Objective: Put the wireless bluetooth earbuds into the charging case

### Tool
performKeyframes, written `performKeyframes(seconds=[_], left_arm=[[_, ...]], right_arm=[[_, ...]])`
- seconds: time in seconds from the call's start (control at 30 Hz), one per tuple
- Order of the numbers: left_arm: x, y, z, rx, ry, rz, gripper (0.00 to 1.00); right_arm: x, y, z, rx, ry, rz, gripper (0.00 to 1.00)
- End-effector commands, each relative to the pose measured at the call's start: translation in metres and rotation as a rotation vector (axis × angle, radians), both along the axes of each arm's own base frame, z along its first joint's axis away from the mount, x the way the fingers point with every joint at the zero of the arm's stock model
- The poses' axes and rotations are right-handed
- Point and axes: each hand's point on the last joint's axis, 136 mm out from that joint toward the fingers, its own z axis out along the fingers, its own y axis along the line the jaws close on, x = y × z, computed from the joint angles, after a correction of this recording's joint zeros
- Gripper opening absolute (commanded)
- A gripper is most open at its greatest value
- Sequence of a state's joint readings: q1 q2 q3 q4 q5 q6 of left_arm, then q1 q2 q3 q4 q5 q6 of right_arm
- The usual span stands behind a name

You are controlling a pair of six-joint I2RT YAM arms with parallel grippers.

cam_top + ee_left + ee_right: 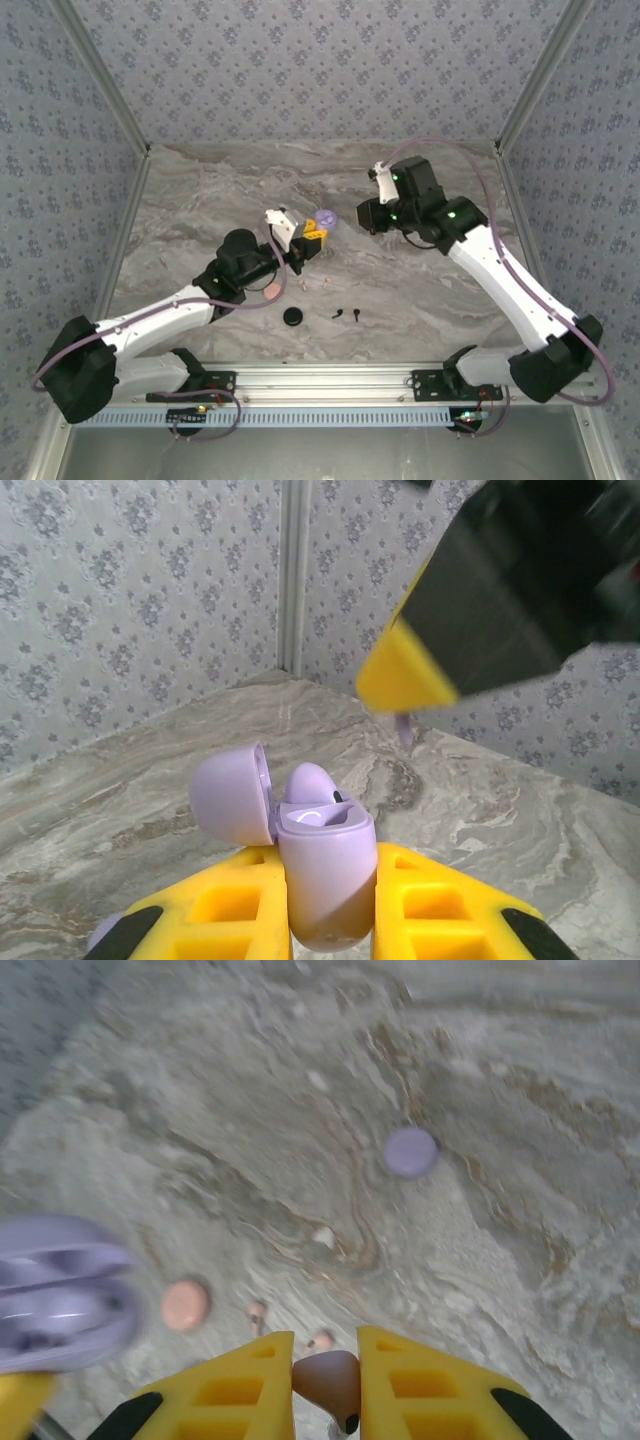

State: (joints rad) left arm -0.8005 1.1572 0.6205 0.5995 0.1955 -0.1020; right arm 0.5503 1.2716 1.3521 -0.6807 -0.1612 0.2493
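My left gripper [327,855] is shut on the lilac charging case [325,875], holding it upright above the table with its lid [232,795] swung open to the left. One lilac earbud [310,780] sits in the case. From the top the left gripper [312,235] and case [323,219] are at mid-table. My right gripper [326,1345] is shut on an earbud [328,1378]. It hangs just above and to the right of the case, with a lilac stem [404,728] poking out below its yellow finger [405,675]. From above the right gripper [365,213] is close to the case's right.
On the marble lie a pale pink case [272,290] with two pink earbuds [303,283] beside it. Nearer the front are a black case [292,317] and two black earbuds [338,315]. A small round lilac piece [411,1151] also rests on the table.
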Motion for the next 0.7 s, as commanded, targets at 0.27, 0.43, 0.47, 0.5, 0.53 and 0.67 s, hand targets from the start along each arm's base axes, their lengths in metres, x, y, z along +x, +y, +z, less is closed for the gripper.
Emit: performKeyframes(seconds=[0.27,0.43,0.47,0.5,0.53,0.67], left_arm=[[-0.007,-0.019,0.044,-0.134,-0.061,-0.097,0.0],[-0.011,-0.026,0.045,-0.14,-0.063,-0.133,0.0],[-0.012,-0.027,0.046,-0.14,-0.065,-0.141,0.0],[-0.013,-0.028,0.046,-0.139,-0.066,-0.146,0.0],[-0.014,-0.028,0.047,-0.14,-0.068,-0.151,0.0],[-0.016,-0.03,0.047,-0.137,-0.07,-0.165,0.0]], right_arm=[[-0.043,0.03,0.079,0.258,-0.267,0.209,0.21],[-0.047,0.042,0.077,0.267,-0.268,0.252,0.22],[-0.048,0.045,0.077,0.272,-0.267,0.262,0.22],[-0.047,0.046,0.077,0.273,-0.267,0.266,0.22],[-0.048,0.048,0.076,0.273,-0.264,0.272,0.22],[-0.045,0.052,0.069,0.264,-0.25,0.271,0.22]])
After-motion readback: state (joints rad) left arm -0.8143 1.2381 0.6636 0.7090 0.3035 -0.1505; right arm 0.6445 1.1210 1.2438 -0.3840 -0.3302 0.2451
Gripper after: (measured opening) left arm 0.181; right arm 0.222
